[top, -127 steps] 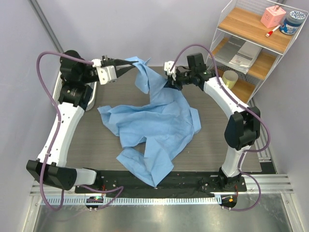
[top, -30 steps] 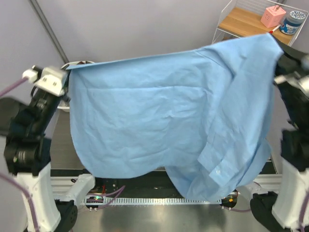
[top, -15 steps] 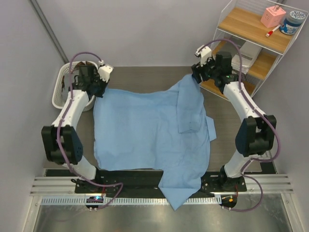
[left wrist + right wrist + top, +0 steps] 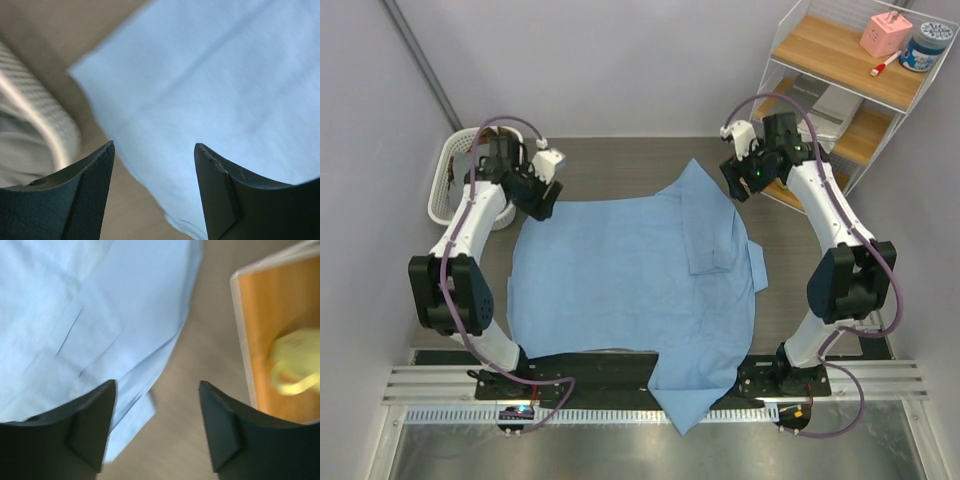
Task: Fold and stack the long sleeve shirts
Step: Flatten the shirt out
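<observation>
I see the light blue shirt (image 4: 620, 280) spread nearly flat across the brown table (image 4: 620, 160), one sleeve folded over its right side and a lower part hanging over the near edge; my left gripper (image 4: 154, 150) hovers over the shirt's far left corner, beside a white basket (image 4: 438, 195), fingers spread and holding nothing; my right gripper (image 4: 157, 387) hovers over the shirt's far right edge, fingers likewise apart and empty, near a wire shelf (image 4: 815, 45) holding a pale yellow cup (image 4: 295, 365).
</observation>
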You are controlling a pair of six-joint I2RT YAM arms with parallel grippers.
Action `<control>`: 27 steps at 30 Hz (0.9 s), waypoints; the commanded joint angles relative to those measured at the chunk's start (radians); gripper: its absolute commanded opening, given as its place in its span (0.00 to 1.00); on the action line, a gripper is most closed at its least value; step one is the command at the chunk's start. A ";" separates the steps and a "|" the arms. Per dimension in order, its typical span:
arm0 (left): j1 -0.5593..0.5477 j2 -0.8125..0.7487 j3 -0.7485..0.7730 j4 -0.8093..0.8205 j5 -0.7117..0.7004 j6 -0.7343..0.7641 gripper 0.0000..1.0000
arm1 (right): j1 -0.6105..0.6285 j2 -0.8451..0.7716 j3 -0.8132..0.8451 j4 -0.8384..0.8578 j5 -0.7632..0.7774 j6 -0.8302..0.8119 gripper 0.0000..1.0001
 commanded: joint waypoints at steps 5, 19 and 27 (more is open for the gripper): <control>-0.083 -0.040 -0.195 -0.133 0.158 0.000 0.60 | -0.028 0.017 -0.236 -0.156 -0.046 0.046 0.50; -0.317 -0.030 -0.060 0.022 0.276 -0.156 0.66 | -0.052 0.100 -0.293 -0.049 -0.269 0.288 0.55; -0.319 -0.109 -0.103 0.097 0.260 -0.167 0.74 | -0.054 0.145 -0.354 0.034 -0.259 0.397 0.63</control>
